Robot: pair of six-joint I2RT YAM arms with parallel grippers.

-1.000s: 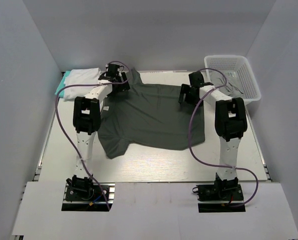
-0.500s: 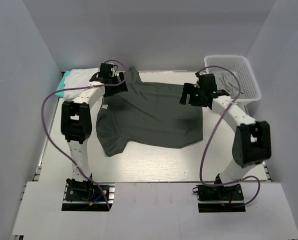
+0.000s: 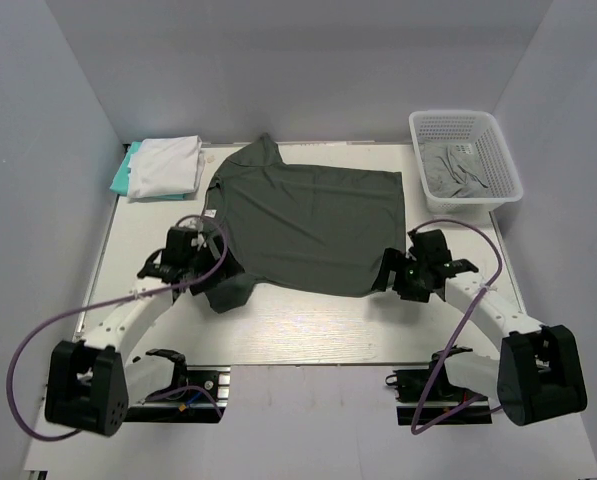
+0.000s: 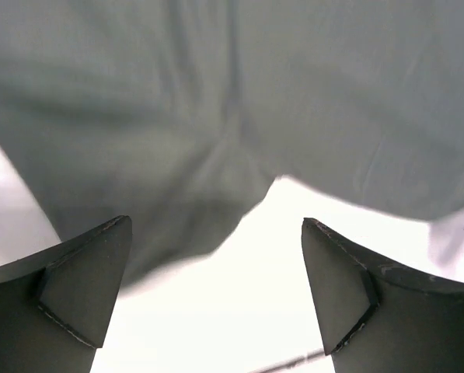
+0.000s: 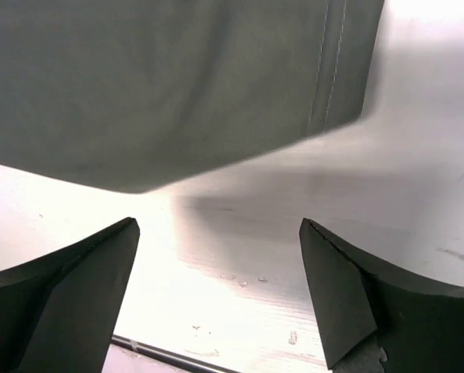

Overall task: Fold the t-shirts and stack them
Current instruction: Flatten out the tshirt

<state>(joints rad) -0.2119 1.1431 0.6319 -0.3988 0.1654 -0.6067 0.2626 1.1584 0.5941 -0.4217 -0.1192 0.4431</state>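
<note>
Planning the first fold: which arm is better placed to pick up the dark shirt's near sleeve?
Left. The left gripper is open right at the near sleeve of the dark shirt; the right gripper, also open, sits across at the near hem corner.

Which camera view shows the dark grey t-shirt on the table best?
The top external view: the whole dark grey t-shirt lies spread flat there, both sleeves and hem visible. The left wrist view shows only a blurred sleeve and edge; the right wrist view only one stitched hem corner.
</note>
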